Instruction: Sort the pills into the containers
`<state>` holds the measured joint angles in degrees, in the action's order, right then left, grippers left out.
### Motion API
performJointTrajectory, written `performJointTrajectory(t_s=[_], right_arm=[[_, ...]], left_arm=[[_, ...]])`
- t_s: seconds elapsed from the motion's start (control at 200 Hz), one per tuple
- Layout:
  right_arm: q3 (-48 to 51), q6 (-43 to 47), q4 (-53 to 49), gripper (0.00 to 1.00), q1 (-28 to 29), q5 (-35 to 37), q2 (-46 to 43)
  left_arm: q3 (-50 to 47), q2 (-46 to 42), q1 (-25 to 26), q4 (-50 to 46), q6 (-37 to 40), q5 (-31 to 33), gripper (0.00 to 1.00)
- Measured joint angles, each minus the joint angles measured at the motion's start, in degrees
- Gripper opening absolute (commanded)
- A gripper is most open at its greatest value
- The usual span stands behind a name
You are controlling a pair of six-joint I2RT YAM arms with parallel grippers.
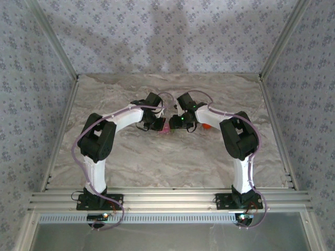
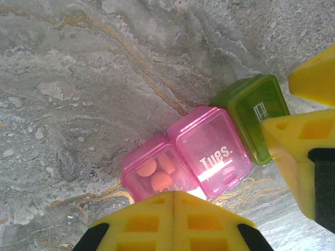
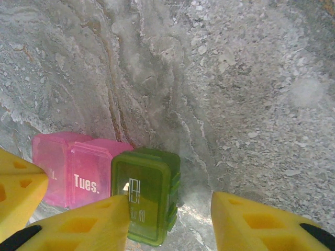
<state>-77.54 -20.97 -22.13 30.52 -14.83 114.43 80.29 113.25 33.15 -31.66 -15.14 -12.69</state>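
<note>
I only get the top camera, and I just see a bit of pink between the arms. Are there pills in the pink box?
Observer: Yes. The left wrist view shows orange pills inside the pink box, which is closed.
Operator: Does its lid say anything?
Observer: One of its closed lids reads "Tues."
Operator: What about the green one?
Observer: The green box is closed and sits right against the pink one.
</note>
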Motion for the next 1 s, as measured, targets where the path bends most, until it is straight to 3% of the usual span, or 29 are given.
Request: performJointTrajectory(t_s=[0.999], right_arm=[[-3.21,0.0,-1.18,0.46,0.0,0.52,2.03]], left_arm=[[1.46,0.28,2.6,-1.2,0.76,7.48,0.0]])
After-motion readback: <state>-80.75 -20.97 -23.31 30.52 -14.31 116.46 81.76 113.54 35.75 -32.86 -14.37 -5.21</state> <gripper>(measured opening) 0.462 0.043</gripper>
